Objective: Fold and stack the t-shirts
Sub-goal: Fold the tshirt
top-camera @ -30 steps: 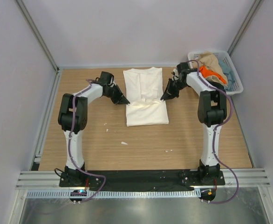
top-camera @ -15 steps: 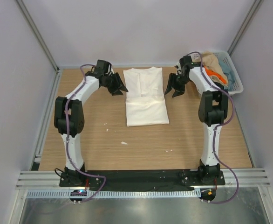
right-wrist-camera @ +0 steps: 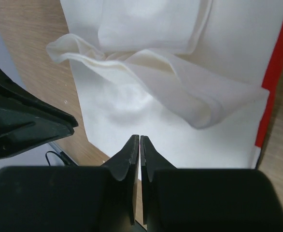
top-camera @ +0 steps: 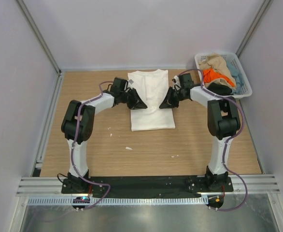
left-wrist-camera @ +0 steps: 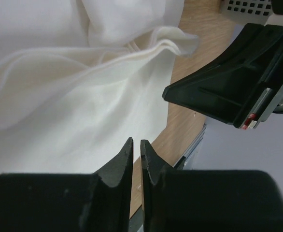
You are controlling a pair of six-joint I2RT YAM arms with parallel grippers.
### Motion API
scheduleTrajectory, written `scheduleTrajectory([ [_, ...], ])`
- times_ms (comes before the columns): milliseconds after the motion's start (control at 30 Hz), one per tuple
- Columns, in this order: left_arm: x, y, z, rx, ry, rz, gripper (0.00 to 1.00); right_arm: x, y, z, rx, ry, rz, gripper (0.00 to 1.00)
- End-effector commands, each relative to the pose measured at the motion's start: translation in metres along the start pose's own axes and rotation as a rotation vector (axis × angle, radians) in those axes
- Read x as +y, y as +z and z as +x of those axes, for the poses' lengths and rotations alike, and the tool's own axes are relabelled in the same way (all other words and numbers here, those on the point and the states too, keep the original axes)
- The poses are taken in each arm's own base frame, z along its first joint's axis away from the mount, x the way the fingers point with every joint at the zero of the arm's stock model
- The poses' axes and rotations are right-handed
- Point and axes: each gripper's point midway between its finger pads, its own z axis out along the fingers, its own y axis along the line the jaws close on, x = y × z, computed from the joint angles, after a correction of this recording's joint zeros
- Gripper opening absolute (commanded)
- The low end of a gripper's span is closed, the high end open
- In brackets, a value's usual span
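A white t-shirt (top-camera: 152, 118), folded into a long strip, lies flat at the back middle of the table. My left gripper (top-camera: 144, 105) is shut and empty over the shirt, just left of its centre line, about mid-length. My right gripper (top-camera: 162, 105) is shut just right of the shirt's centre line, facing the left one. In the left wrist view the gripper (left-wrist-camera: 136, 141) hangs over rumpled white folds (left-wrist-camera: 59, 96). In the right wrist view the gripper (right-wrist-camera: 139, 137) is above the white cloth (right-wrist-camera: 180, 130), and a red strip (right-wrist-camera: 273, 72) shows along one edge.
A white lattice basket (top-camera: 247, 89) stands at the back right with tan (top-camera: 219, 62), orange (top-camera: 211, 75), pale blue (top-camera: 234, 72) and black (top-camera: 221, 88) shirts in it. Small white scraps (top-camera: 128, 148) lie on the wood in front of the shirt.
Both grippers swung from beside the shirt's back part inward and toward me, over its middle at mid-length. Their jaws, spread half a second ago, are now shut.
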Motion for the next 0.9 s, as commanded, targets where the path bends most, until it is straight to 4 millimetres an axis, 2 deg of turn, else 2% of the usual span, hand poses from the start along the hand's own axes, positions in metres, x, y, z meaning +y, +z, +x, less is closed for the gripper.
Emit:
scheduleTrajectory([
  [0,-0.029,0.009,-0.029,-0.062,0.026,0.187,0.1,0.03,0.012,-0.032,-0.108,-0.018,-0.182,0.1],
  [33,-0.023,0.018,-0.03,-0.056,0.007,0.191,0.1,0.03,0.016,-0.035,-0.113,-0.012,-0.192,0.09],
  [100,-0.025,0.024,-0.038,-0.07,-0.016,0.235,0.09,0.025,0.027,-0.042,-0.108,0.009,-0.198,0.09],
  [133,-0.019,0.032,-0.039,-0.068,-0.033,0.232,0.09,0.025,0.03,-0.044,-0.108,0.012,-0.198,0.09],
  [167,-0.02,0.033,-0.044,-0.078,-0.039,0.249,0.09,0.028,0.031,-0.051,-0.119,0.006,-0.205,0.09],
  [200,-0.021,0.035,-0.048,-0.085,-0.037,0.254,0.09,0.022,0.036,-0.054,-0.119,0.022,-0.196,0.09],
  [267,-0.01,0.044,-0.051,-0.079,-0.056,0.24,0.08,0.021,0.039,-0.064,-0.129,0.028,-0.197,0.09],
  [300,-0.011,0.046,-0.054,-0.075,-0.056,0.247,0.08,0.013,0.045,-0.064,-0.118,0.049,-0.193,0.09],
  [467,0.007,0.05,-0.068,-0.107,-0.069,0.234,0.06,0.0,0.047,-0.084,-0.154,0.084,-0.217,0.09],
  [633,0.023,0.055,-0.078,-0.109,-0.088,0.229,0.06,-0.03,0.061,-0.09,-0.147,0.145,-0.209,0.09],
  [867,0.043,0.063,-0.079,-0.069,-0.071,0.183,0.08,-0.058,0.059,-0.098,-0.147,0.163,-0.167,0.09],
])
